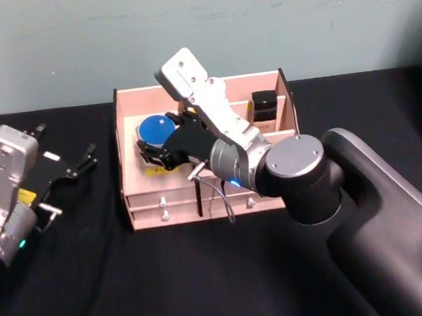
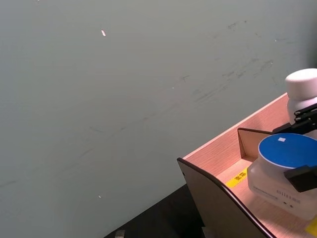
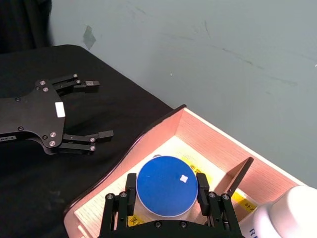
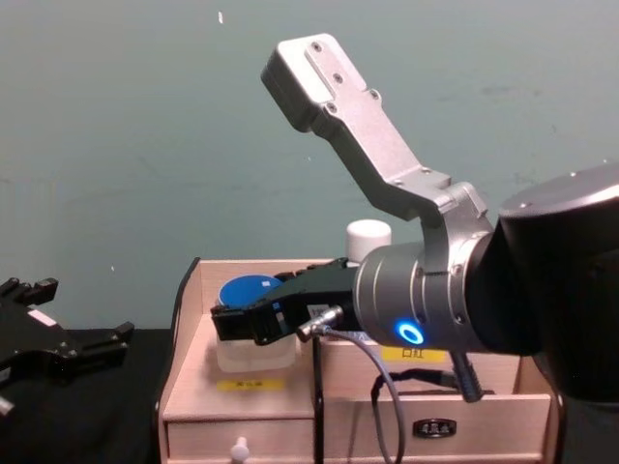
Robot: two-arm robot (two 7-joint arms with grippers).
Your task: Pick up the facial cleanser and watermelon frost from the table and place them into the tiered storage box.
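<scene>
A white jar with a round blue lid (image 3: 166, 183) stands in the left compartment of the tiered storage box (image 1: 170, 198). My right gripper (image 3: 166, 191) reaches in from the right, its black fingers pressed on either side of the lid. The jar (image 4: 247, 290) and the right gripper (image 4: 242, 319) show from the side in the chest view. Behind them in the box stands a white-capped bottle (image 2: 302, 87). I cannot tell which of the two is the facial cleanser and which the watermelon frost. My left gripper (image 1: 67, 141) hangs open and empty over the table, left of the box.
A black item (image 1: 265, 103) sits in the box's back right compartment. Small drawers with white knobs (image 1: 164, 215) line the box front. A black cloth (image 1: 96, 286) covers the table, and a pale green wall (image 1: 53, 46) rises behind it.
</scene>
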